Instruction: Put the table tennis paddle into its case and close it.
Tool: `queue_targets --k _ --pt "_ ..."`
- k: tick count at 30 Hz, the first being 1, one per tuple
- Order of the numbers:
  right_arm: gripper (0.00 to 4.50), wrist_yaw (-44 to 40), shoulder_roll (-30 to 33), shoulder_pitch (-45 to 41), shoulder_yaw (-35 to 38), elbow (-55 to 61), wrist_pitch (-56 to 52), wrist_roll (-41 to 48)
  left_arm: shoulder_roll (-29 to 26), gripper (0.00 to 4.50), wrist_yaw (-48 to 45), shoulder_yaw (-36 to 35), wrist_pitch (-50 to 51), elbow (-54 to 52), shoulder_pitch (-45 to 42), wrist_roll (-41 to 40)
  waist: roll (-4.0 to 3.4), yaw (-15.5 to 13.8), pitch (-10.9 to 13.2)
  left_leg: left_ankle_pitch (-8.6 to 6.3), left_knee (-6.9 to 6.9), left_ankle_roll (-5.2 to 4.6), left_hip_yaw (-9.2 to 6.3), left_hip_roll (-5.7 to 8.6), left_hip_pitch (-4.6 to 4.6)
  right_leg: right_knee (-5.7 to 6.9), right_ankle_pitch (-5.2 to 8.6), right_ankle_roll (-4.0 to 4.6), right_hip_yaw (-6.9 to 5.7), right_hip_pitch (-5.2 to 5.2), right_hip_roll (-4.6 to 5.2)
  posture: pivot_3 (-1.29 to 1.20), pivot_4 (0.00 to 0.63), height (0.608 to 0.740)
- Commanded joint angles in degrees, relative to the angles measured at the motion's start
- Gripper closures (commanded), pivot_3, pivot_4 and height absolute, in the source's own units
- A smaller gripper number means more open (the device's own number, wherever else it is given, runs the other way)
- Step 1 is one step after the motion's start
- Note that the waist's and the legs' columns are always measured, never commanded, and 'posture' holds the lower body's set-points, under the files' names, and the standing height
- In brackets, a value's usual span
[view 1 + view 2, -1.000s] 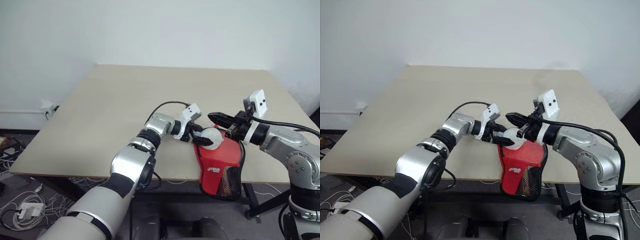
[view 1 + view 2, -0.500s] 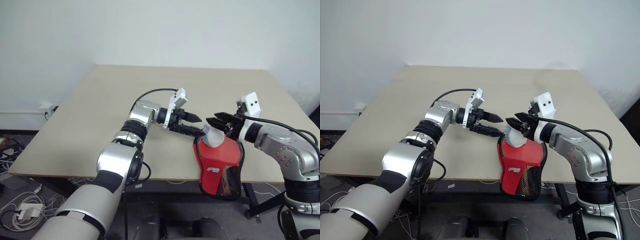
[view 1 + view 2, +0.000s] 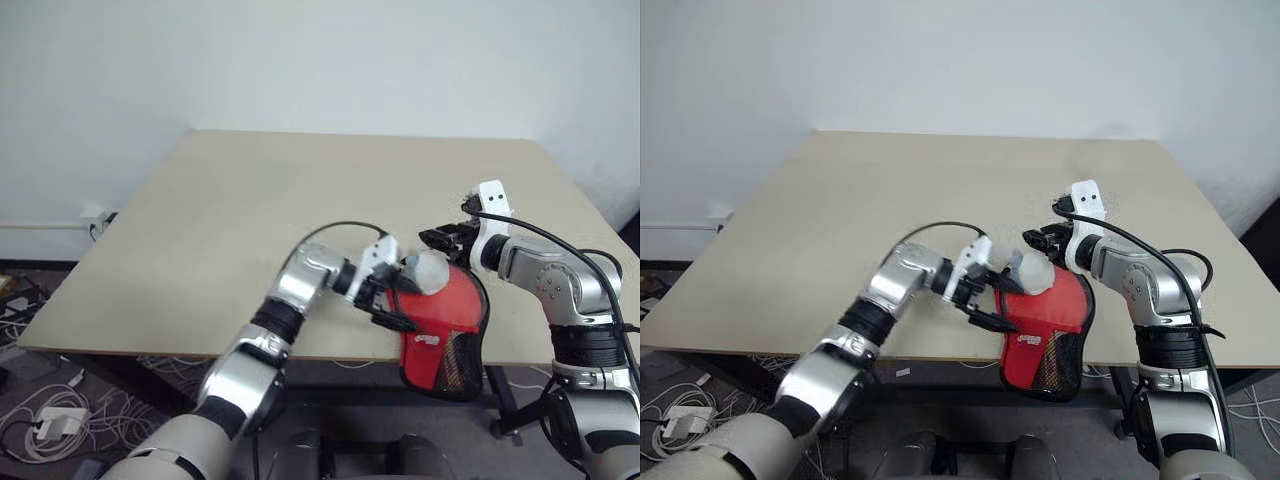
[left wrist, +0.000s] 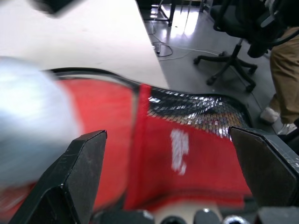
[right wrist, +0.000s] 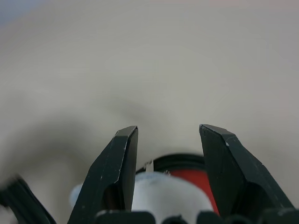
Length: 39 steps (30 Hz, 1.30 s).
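Observation:
The red case [image 3: 445, 320] lies at the table's front edge, its black mesh [image 4: 196, 109] end hanging over the edge. A pale grey round lump [image 3: 428, 272] rests on its upper part. My left gripper [image 3: 396, 300] is open wide at the case's left side, and the left wrist view shows the red fabric and white logo [image 4: 180, 145] between its fingers [image 4: 84, 172]. My right gripper [image 3: 441, 238] is open just behind the lump, nothing between its fingertips [image 5: 124, 154]. The lump [image 5: 168, 196] and red case [image 5: 191, 178] sit under them. The table tennis paddle is hidden.
The beige table [image 3: 300, 200] stretches bare behind and to the left of the case. Cables and a power strip [image 3: 50, 420] lie on the floor at the left. An office chair [image 4: 229, 60] and a person's leg [image 4: 282, 74] stand beyond the table.
My left gripper swung away from the lump, then came back low to the case's left side. My right gripper opened and dropped forward behind the lump.

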State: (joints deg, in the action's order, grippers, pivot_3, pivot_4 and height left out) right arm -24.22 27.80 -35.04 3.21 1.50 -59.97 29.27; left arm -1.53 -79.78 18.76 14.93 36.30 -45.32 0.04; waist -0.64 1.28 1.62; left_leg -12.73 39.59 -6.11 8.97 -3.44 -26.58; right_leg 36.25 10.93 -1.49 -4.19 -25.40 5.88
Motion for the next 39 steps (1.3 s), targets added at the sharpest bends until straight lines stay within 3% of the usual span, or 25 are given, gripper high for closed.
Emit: queue_targets --k 1,9,26,37,39 --pt "2.24 -0.7 0.7 -2.2 1.3 0.9 -1.5 0.5 0.9 0.00 4.7 1.5 -0.4 -2.6 -0.2 0.9 0.00 0.0 0.0 0.00 0.00 0.00 0.01 -0.01 0.00 0.05 0.00 0.00 0.01 -0.03 -0.01 0.00 0.000 0.724" --pt "2.24 -0.3 0.6 -3.3 1.7 -0.7 -1.9 -0.8 3.8 0.00 16.0 2.5 5.0 -0.3 -0.6 2.5 -0.01 -0.1 0.0 -0.20 0.16 -0.24 0.01 0.05 0.02 0.34 0.13 -0.17 0.08 -0.08 0.07 0.00 0.000 0.724" --pt "2.24 -0.2 0.5 -5.4 0.0 -5.9 -5.0 -3.0 5.0 0.00 21.9 9.5 12.9 -5.4 5.4 4.5 -0.04 -0.1 0.0 -0.31 0.22 -0.23 0.00 0.04 0.05 0.36 0.21 -0.06 0.06 -0.05 0.10 0.00 0.000 0.724" --pt "2.24 -4.1 1.5 -6.0 3.4 -5.8 -11.6 1.4 5.6 0.00 25.9 8.1 14.7 -4.6 4.8 3.8 -0.05 -0.1 -0.1 -0.36 0.28 -0.29 -0.03 0.05 0.08 0.35 0.22 -0.06 0.04 -0.06 0.14 0.00 0.000 0.724" --pt "1.86 -4.9 1.9 -6.9 4.1 -6.2 -12.7 2.2 5.5 0.00 25.8 8.2 14.4 -4.4 4.7 3.8 -0.05 -0.1 -0.1 -0.37 0.28 -0.30 -0.04 0.04 0.08 0.35 0.22 -0.06 0.03 -0.06 0.14 0.00 0.000 0.724"
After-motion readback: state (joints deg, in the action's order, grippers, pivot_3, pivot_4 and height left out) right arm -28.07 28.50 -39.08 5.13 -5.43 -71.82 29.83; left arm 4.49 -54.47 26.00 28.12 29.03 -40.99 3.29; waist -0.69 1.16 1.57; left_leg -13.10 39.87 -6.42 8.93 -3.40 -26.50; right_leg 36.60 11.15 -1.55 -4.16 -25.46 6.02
